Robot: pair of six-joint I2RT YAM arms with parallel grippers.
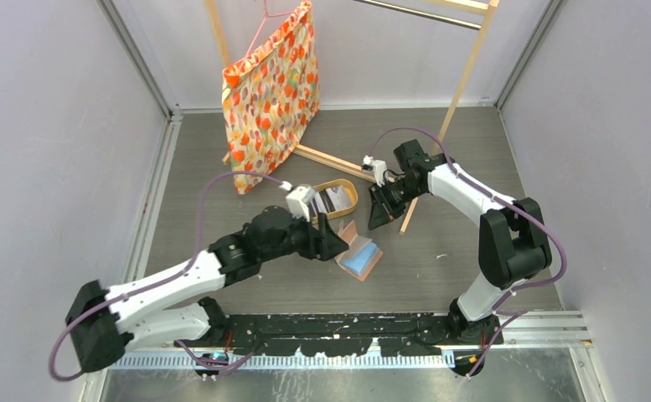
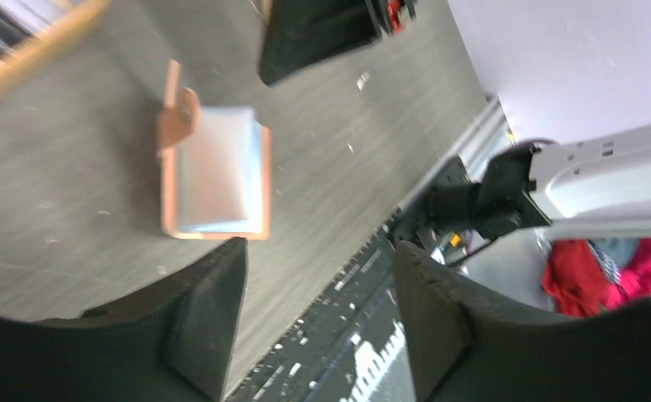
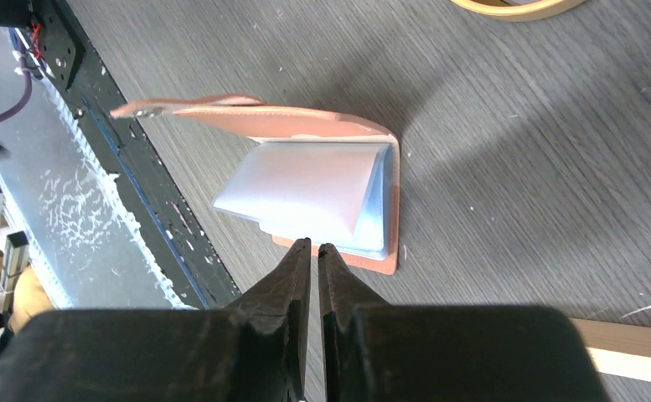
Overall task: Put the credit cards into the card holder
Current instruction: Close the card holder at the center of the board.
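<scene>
The card holder lies open on the table, salmon-tan outside with light-blue pockets facing up and its snap tab standing up. The credit cards lie in the oval wooden tray just behind it. My left gripper sits at the holder's left edge, open and empty; in the left wrist view the holder lies beyond its fingertips. My right gripper hangs behind and right of the holder, pointing at it, its jaws nearly touching with nothing visible between them.
A floral bag hangs on a wooden rack, whose foot bar runs just behind the tray. Another wooden bar lies by the right gripper. A black rail edges the near side. Grey walls close in left and right.
</scene>
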